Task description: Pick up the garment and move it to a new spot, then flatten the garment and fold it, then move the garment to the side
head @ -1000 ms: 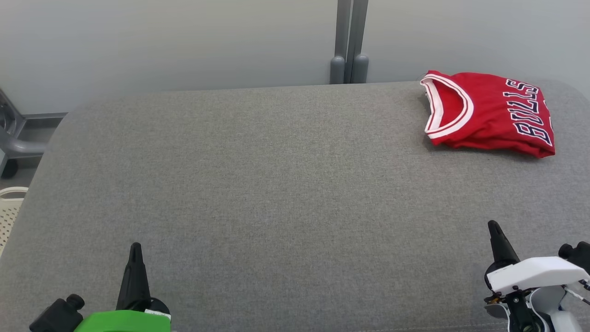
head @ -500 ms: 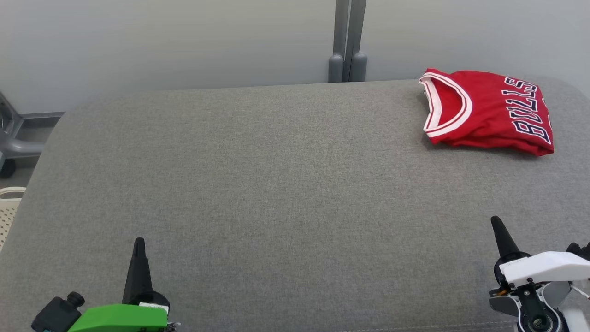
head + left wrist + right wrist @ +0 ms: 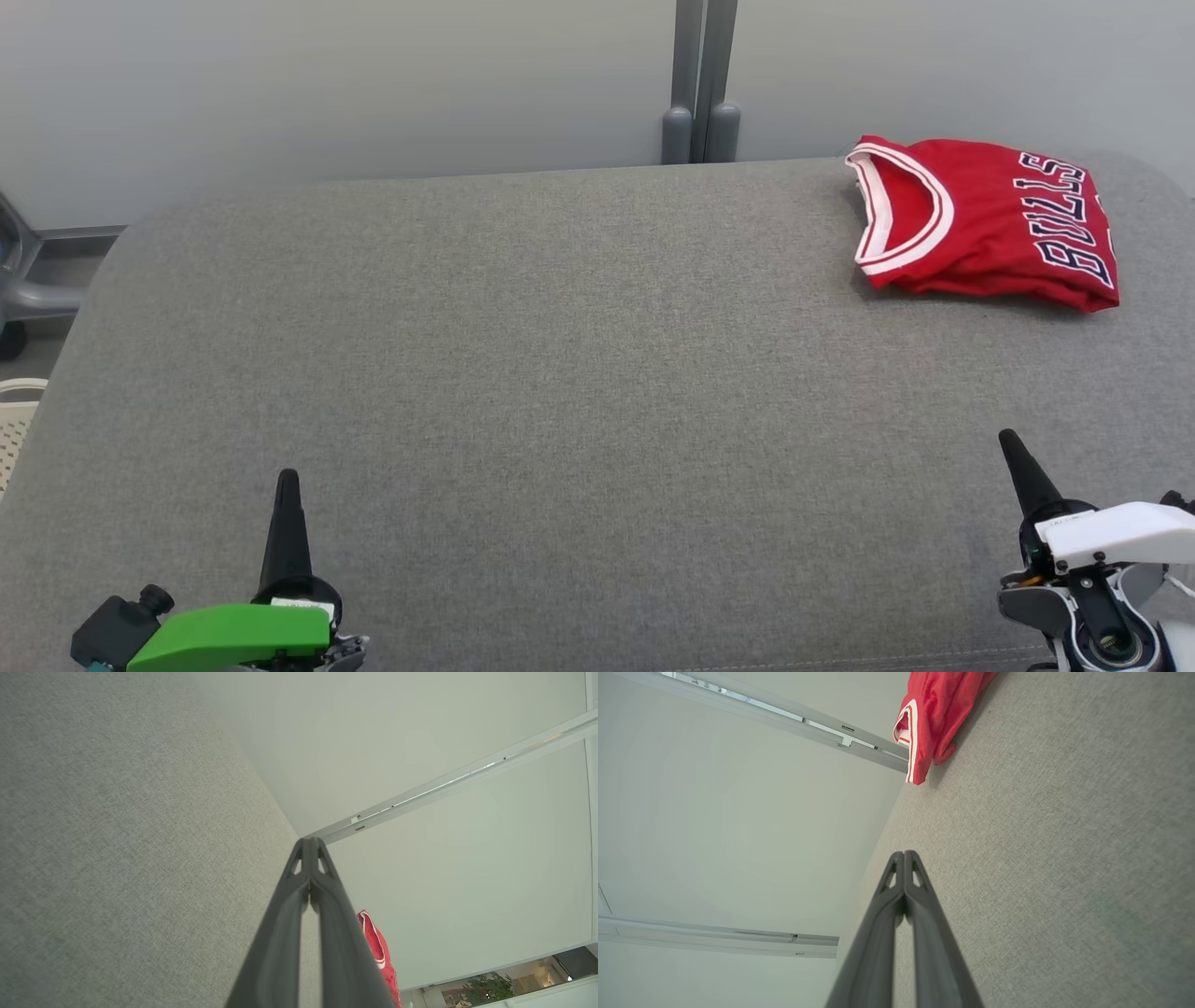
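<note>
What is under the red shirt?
The red shirt lies folded on the grey cushion. The fabric covers whatever else might be beneath it, so that cannot be seen.

Red jersey (image 3: 980, 224) (white trim, navy lettering) on grey cushion (image 3: 560, 373).

The setting looks like a robot test bay in a lab or office building, not a home. A wide worktop (image 3: 560, 392) padded in plain grey fabric stands against pale partition panels (image 3: 327, 84) joined by a grey metal post (image 3: 702, 84). A grey metal frame (image 3: 28, 294) and a white perforated basket (image 3: 11, 425) sit at the left. Past the panels' edge, a leafy plant (image 3: 486, 989) stands in a lit room.
</note>
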Controlling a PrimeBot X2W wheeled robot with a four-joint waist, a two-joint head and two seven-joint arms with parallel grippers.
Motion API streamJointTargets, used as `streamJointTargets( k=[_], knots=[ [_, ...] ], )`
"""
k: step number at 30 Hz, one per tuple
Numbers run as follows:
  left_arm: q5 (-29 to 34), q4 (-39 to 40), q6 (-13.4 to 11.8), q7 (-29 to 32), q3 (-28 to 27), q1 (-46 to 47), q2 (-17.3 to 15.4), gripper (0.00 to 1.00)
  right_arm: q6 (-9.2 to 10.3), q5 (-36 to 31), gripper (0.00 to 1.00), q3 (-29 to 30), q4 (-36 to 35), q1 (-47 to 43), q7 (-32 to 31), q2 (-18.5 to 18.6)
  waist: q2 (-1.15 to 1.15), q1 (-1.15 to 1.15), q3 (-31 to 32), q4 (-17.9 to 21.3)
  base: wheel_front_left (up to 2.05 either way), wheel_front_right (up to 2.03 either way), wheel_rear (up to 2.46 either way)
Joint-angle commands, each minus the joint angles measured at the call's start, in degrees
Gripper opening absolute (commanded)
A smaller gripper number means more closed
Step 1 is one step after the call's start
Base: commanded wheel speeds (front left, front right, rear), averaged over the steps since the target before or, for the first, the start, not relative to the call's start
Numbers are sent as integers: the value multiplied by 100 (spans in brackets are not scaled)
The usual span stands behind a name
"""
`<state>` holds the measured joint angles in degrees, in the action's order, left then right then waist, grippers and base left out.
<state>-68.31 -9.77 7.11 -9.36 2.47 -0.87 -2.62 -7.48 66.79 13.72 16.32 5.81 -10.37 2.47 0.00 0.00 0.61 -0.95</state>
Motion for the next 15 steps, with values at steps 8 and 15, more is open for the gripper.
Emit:
streamJointTargets(
  k=[8,15],
  knots=[
    [-528,36,42,54,60,173,-35,0,-2,493,0,120,-8,170,-214,43,0,0,-13,14,0,0,0],
    [-897,31,45,81,103,211,-36,0,-2,838,0,196,11,205,-366,46,0,0,-25,27,0,0,0]
  ],
)
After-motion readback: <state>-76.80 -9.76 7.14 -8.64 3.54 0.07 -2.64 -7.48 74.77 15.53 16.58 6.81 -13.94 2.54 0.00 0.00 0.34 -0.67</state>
